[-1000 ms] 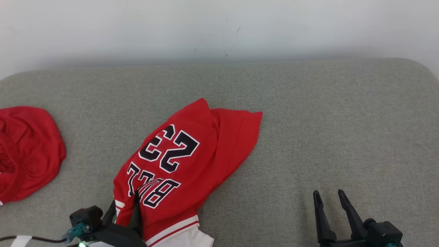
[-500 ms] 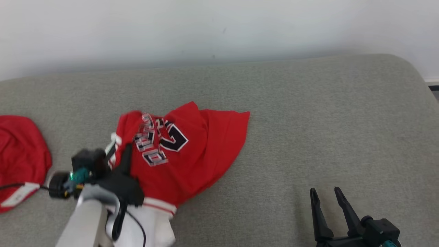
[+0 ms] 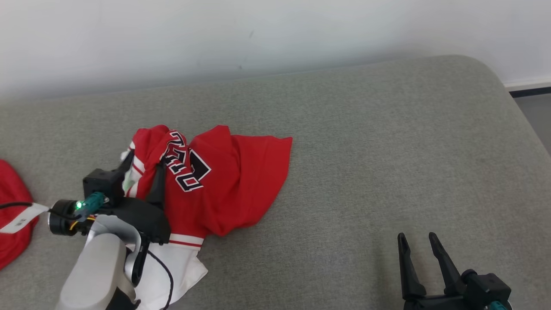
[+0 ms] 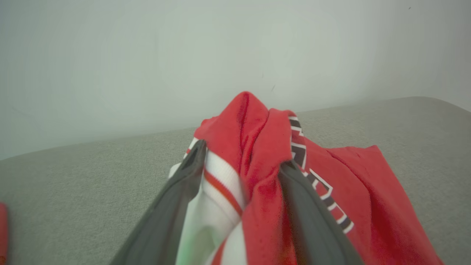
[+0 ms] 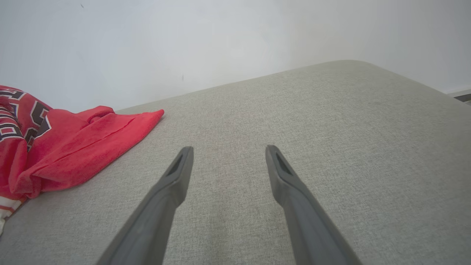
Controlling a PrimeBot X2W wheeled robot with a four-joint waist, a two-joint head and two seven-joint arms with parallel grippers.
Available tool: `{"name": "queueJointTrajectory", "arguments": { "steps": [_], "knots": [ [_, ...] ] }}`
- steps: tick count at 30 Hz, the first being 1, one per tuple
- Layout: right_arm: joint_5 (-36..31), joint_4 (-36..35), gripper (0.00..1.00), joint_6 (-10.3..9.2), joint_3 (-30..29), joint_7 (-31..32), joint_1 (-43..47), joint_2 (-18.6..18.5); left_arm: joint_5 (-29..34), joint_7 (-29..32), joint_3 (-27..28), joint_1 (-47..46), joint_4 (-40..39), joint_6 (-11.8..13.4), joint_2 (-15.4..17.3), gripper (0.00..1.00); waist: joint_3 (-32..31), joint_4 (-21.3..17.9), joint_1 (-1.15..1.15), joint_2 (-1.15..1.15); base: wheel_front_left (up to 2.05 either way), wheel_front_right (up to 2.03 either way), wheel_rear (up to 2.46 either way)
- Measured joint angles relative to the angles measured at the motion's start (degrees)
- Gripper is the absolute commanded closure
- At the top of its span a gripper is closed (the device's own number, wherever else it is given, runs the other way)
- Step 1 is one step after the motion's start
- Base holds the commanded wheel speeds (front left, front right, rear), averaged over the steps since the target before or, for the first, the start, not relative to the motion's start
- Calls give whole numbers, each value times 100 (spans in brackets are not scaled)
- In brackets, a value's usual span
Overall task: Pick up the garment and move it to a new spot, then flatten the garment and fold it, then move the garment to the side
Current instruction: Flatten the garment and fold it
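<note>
**Gripping on a loose bunch: slip and tangle risks noted**

Position. The garment [image 3: 232,172], a red jersey with black-and-white lettering, lies crumpled in the left half of the grey cushioned surface [image 3: 366,150], about midway between its back and front edges. Its white part [image 3: 172,262] trails towards the front edge, beside and partly under the left forearm.

Left gripper [image 3: 145,165]. The fingers stand roughly half apart with a thick wad of red and white cloth between them, touching both. In the left wrist view the cloth rises in a peak above the tips. It appears held, but I cannot tell how firmly.

Right gripper [image 3: 416,237]. It hangs near the front right corner, fingers spread wide and empty, well apart from the garment.

Risks, as judged:
- The wad may slide out during a lift, since the fingers bear on bunched folds and not on a flat hem.
- Only some layers may be caught, so the rest would drag and twist the jersey further, hampering flattening.
- The trailing white part could be pinned by the forearm or catch the arm's cable [image 3: 165,275].
- A second red cloth [image 3: 10,215] lies at the left edge. A move that way could heap the two together.
- With one arm carrying, the free end may fold under on landing.
</note>
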Motion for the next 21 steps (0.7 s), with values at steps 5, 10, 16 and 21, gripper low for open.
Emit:
{"name": "queueJointTrajectory", "arguments": {
  "steps": [5, 10, 16, 21],
  "knots": [
    [-15, -4, 0, 0, -33, 0, 84, 7, -26, -42, 342, 153, -744, 76, -55, 0, -54, 156, 0, 0, 0, 0, 0],
    [-26, -20, 0, 0, -27, 0, 93, 1, 107, -49, 736, 1156, -1980, 127, -165, 0, -188, 378, -1, 0, 0, 0, 0],
    [-49, -36, 0, 0, -40, 0, 122, 0, 394, -49, 1147, 2426, -3009, 158, -305, 0, -321, 593, -1, 0, 0, 0, 0],
    [-82, 41, 0, 0, -37, 0, 188, 0, 717, -51, 1439, 3516, -3744, 254, -575, 0, -382, 752, -1, 0, 0, 0, 0]
  ]
}}
